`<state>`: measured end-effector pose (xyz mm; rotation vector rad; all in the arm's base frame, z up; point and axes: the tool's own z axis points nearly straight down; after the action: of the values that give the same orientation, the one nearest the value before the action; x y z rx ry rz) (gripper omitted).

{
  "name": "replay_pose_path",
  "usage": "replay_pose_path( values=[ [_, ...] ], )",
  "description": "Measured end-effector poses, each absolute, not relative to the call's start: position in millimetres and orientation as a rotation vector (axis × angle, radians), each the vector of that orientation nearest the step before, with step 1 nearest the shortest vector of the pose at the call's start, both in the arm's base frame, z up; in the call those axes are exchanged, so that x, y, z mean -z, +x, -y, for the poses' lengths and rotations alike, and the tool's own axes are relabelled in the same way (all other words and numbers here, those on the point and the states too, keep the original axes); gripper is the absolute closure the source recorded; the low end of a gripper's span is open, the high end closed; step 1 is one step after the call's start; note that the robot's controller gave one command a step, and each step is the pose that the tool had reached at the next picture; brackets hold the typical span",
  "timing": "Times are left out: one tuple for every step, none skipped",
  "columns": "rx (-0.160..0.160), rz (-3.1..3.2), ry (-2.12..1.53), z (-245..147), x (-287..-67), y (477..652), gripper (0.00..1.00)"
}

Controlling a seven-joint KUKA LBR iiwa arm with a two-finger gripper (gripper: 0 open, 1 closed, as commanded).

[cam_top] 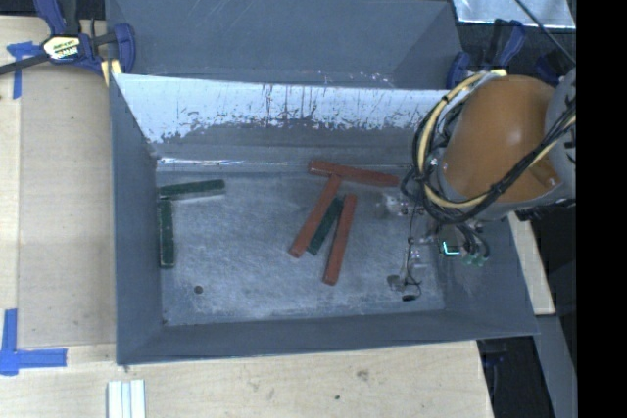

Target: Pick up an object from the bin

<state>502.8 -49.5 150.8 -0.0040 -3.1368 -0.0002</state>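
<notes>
At the near right of the bin (pixel 132 250), the tool (pixel 405 284) hangs low over bare floor. Whether it is released or clenched cannot be told. Just to its left lies the closest red stick (pixel 338 240), its long axis running near to far, with the far end tipped slightly right. A dark green stick (pixel 329 222) and a slanted red stick (pixel 312 225) lie alongside, probably tumbled loosely together. Farther off, a crosswise red stick (pixel 355 175) lies left to right. Well left, a green pair (pixel 167 230) forms a corner.
</notes>
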Motion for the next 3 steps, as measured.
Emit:
replay_pose_path(
  values=[
    [-0.001, 3.145, -0.001, 49, -154, 504.7, 0.0],
    [-0.004, 3.143, 0.084, 19, -139, 515.4, 0.0],
    [0.002, 3.119, 0.406, -10, -123, 531.5, 0.0]
  ],
)
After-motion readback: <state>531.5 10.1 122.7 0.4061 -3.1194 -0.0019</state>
